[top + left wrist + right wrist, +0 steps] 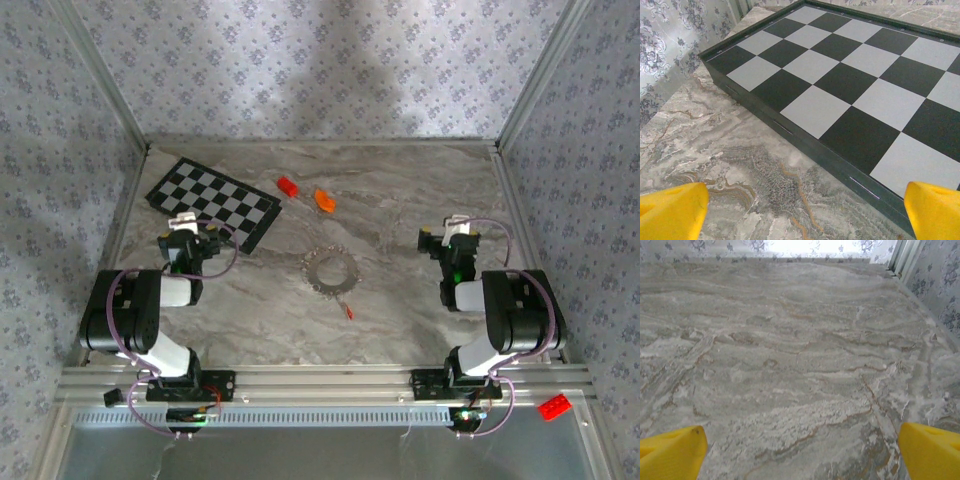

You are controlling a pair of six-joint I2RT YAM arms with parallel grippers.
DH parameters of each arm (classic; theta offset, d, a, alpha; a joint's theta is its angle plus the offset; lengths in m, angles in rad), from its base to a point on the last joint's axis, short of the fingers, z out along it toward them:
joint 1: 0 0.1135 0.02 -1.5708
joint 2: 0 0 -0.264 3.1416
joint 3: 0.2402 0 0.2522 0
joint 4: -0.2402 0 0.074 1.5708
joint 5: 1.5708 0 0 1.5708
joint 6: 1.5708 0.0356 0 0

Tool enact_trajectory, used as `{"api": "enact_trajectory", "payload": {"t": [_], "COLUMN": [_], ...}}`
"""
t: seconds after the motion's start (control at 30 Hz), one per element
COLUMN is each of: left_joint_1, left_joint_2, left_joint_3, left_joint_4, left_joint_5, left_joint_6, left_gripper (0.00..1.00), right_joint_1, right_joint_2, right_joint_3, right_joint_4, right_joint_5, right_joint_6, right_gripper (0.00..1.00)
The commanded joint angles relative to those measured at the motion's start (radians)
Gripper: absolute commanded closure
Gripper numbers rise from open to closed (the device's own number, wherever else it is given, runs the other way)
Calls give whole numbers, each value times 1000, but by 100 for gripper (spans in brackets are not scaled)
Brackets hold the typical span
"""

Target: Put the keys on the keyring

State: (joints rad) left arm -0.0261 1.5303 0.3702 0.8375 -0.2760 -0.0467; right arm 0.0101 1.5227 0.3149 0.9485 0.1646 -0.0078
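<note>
So, the left gripper (805, 215) and right gripper (802, 452) are both spread wide with nothing gripped, and the red-headed key (349, 311) is laid just beside the keyring (330, 270).

Key (349, 312) just a red speck, shaft too tiny to read; checkered board (850, 80) runs off the right edge in the left wrist view

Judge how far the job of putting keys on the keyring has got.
Nothing looks done: the key lies on the table beside the keyring, not on it. Nothing is in hand: the left gripper and right gripper are open and empty. Left: grasping both and threading the key.
</note>
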Motion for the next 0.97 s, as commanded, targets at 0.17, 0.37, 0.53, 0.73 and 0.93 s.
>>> {"api": "enact_trajectory", "payload": {"t": [0.17,0.37,0.53,0.73,0.93], "left_joint_1": [4,-3,-4,2,2], "left_joint_2": [7,7,7,6,6], "left_joint_3": [21,20,20,22,22], "left_joint_4": [21,24,24,18,18], "left_joint_5": [12,3,3,14,16], "left_joint_6": [-15,-11,-10,-13,-13], "left_gripper": [0,0,0,0,0], "right_joint_1": [-16,-12,-8,-8,-8], "right_joint_2": [12,12,13,13,13], "right_joint_3": [41,41,43,43,45], "right_joint_4": [-45,-45,-47,-48,-50], "right_joint_5": [63,69,77,78,76], "right_joint_6": [26,22,19,18,19], "right_gripper": [0,0,0,0,0]}}
